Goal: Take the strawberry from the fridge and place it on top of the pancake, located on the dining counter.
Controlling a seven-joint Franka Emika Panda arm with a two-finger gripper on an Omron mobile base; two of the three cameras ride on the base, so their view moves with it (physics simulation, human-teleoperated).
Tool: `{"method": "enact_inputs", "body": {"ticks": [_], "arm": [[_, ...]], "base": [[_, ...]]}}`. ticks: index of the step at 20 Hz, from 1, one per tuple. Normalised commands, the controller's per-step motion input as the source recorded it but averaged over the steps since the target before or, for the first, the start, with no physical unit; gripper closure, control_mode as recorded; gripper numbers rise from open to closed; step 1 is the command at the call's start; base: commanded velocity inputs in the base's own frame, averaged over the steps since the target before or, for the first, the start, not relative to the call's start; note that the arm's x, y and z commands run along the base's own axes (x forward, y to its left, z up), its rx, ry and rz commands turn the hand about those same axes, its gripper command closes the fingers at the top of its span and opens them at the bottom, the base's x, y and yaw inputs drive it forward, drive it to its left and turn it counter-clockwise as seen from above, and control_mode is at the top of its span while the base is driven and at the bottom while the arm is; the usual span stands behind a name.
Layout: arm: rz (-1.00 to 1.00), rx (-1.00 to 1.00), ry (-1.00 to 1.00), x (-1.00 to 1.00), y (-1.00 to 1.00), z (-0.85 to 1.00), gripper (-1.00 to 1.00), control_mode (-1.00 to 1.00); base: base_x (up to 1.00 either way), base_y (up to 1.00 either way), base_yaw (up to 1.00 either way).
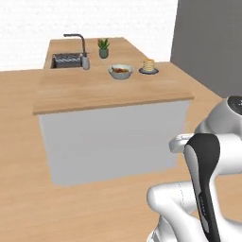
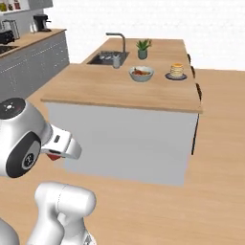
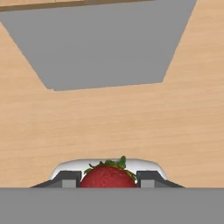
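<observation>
I have the claw (image 3: pixel 109 183) closed on the strawberry (image 3: pixel 108 176), the berry pinched between the two fingers with its green cap showing above them. The claw hangs low over the floor, short of the counter (image 1: pixel 113 97), whose grey side rises ahead of it. The pancake (image 1: pixel 149 65) sits far beyond the claw, on the counter's near half, toward the right.

My worry is reach: I judge that from here the arm cannot get there, so the base has to close in without bumping the grey side. A jolt could squeeze the berry out, and a round berry may roll off the stack if released too high.

Beyond the claw, left to right: sink (image 1: pixel 66 61), holding what I cannot make out; plant (image 1: pixel 103 48) in its pot; bowl (image 1: pixel 120 71) of fruit; the pancake's plate (image 1: pixel 148 72).
</observation>
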Motion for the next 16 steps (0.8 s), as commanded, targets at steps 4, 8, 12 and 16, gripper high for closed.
{"method": "enact_inputs", "body": {"ticks": [4, 8, 12, 16], "arm": [[0.00, 0.00, 0.00, 0.00, 0.00, 0.00, 1.00, 1.00], [0.00, 0.00, 0.00, 0.00, 0.00, 0.00, 1.00, 1.00], [0.00, 0.00, 0.00, 0.00, 0.00, 0.00, 1.00, 1.00], [0.00, 0.00, 0.00, 0.00, 0.00, 0.00, 1.00, 1.00]], "base": [[0.76, -1.00, -0.24], [0.86, -1.00, -0.05], [0.78, -1.00, 0.07], [0.61, -1.00, 0.27]]}}
